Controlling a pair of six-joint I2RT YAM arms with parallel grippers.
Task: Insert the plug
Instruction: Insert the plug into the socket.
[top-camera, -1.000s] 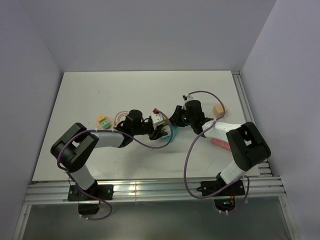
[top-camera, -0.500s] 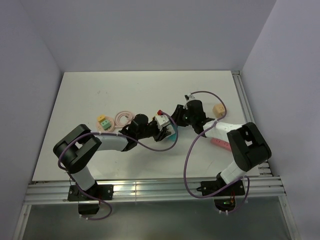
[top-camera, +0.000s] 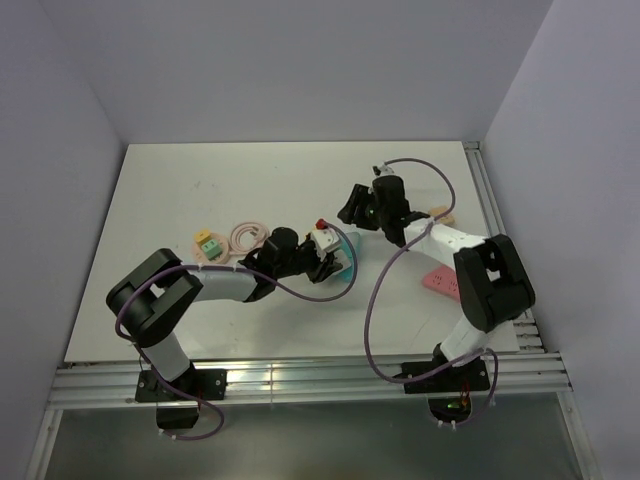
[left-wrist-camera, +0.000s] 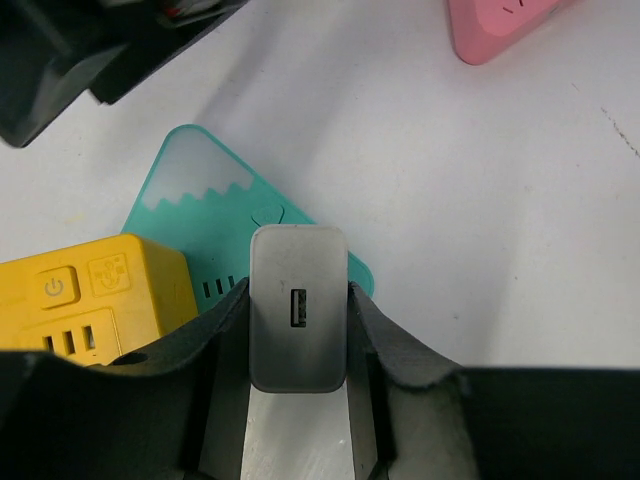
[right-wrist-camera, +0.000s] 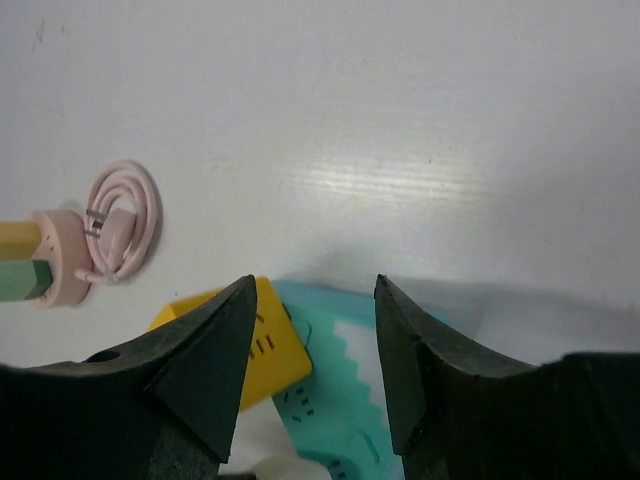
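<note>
A small mint-green block lies at the table's left beside a small orange-yellow piece, far from both grippers; the right wrist view catches its edge (right-wrist-camera: 18, 281). My left gripper (left-wrist-camera: 298, 296) is shut on the plug, a plain grey-white block with a USB port (left-wrist-camera: 297, 300), held over the edge of a teal socket plate (left-wrist-camera: 200, 200). Whether that block is seated in the plate I cannot tell. A yellow cube (left-wrist-camera: 90, 300) rests on the plate. My right gripper (right-wrist-camera: 315, 290) hangs open and empty above the plate (right-wrist-camera: 345, 400) and the cube (right-wrist-camera: 270, 345).
A pink coiled cable (top-camera: 247, 237) lies near the mint-green block. A pink socket strip (top-camera: 440, 283) sits at the right, by the rail along the table's right edge (top-camera: 492, 215). A beige block (top-camera: 441, 212) peeks from behind the right arm. Something small and red (top-camera: 320, 222) tops the left wrist camera.
The right gripper has opened and drawn back toward the far side, away from the teal plate. The left gripper first shifted a little to the right, still shut on the grey-white block.
</note>
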